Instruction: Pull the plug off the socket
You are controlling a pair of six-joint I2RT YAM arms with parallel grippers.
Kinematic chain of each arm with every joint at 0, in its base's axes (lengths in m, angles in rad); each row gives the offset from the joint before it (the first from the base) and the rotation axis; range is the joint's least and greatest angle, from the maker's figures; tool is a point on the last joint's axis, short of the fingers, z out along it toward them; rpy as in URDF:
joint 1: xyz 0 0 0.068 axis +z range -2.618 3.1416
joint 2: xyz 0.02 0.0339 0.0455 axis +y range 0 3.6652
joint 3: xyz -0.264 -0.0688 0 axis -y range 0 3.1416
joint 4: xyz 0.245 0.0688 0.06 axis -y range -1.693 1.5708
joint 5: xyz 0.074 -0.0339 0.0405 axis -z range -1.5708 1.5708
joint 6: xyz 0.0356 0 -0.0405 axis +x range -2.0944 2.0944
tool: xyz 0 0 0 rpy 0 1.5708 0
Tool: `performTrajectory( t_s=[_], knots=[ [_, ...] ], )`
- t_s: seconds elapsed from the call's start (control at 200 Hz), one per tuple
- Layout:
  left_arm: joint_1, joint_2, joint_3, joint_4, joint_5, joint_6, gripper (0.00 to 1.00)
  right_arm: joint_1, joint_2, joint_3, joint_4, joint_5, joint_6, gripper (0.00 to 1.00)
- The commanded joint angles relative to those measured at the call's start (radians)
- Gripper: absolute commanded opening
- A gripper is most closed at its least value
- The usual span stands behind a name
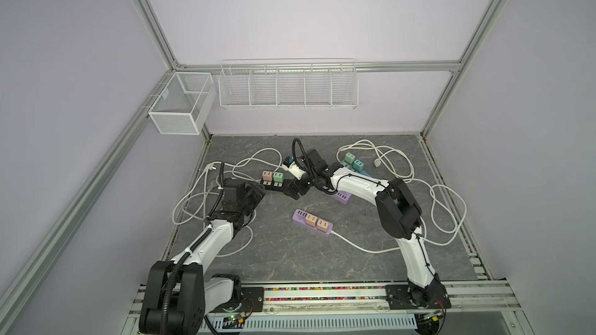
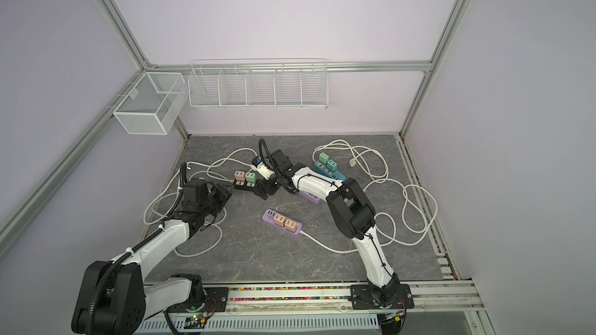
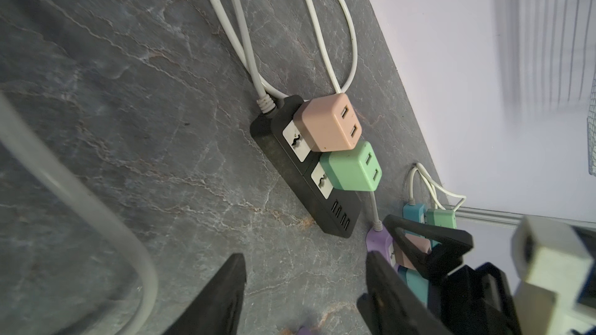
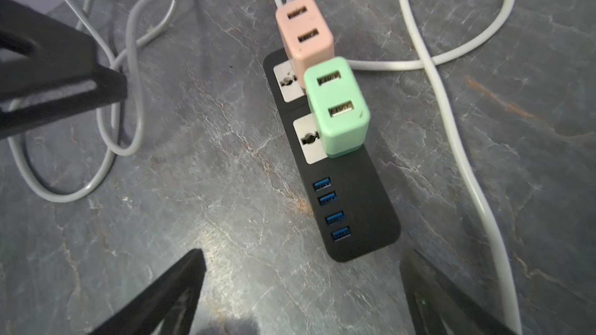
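A black power strip [image 1: 275, 187] [image 3: 325, 207] [image 4: 361, 217] lies on the grey table, behind the middle. A pink plug [image 1: 267, 175] [image 3: 329, 124] [image 4: 306, 33] and a green plug [image 1: 278, 177] [image 3: 353, 169] [image 4: 338, 107] sit side by side in its sockets. My left gripper [image 1: 259, 193] [image 3: 306, 265] hovers just left of the strip, open, with only bare table between its fingers. My right gripper [image 1: 295, 191] [image 4: 303, 265] is at the strip's USB end, wide open and empty. Neither gripper touches a plug.
A purple strip [image 1: 312, 222] holding two pink plugs lies mid-table. Another purple strip [image 1: 343, 197] sits under my right arm, and a teal strip [image 1: 354, 163] with a green plug and a teal plug behind it. White cables [image 1: 445, 207] loop all around. Wire baskets [image 1: 287, 88] hang on the back wall.
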Motion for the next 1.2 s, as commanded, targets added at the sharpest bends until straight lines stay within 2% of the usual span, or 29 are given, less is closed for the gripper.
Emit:
performTrajectory(
  t_s=[0.0,0.29,0.49,0.765,1.05,1.195],
  knots=[
    [-0.004,-0.004,0.04,-0.005,-0.039,0.015,0.6,-0.012,0.06,0.074,-0.054,-0.009,-0.052,0.95],
    [-0.004,-0.017,0.064,-0.057,-0.082,0.041,0.65,-0.012,0.172,0.184,-0.095,-0.017,-0.073,0.91],
    [-0.004,-0.019,0.081,-0.077,-0.089,0.055,0.67,-0.016,0.209,0.239,-0.129,0.054,-0.082,0.92],
    [-0.003,-0.015,0.093,-0.084,-0.089,0.055,0.68,-0.013,0.28,0.369,-0.221,0.036,-0.107,0.89],
    [-0.003,-0.034,0.089,-0.098,-0.095,0.056,0.69,-0.008,0.305,0.414,-0.276,0.031,-0.124,0.8],
    [-0.003,-0.046,0.086,-0.102,-0.098,0.054,0.69,-0.007,0.292,0.411,-0.297,0.027,-0.137,0.7]
  ],
)
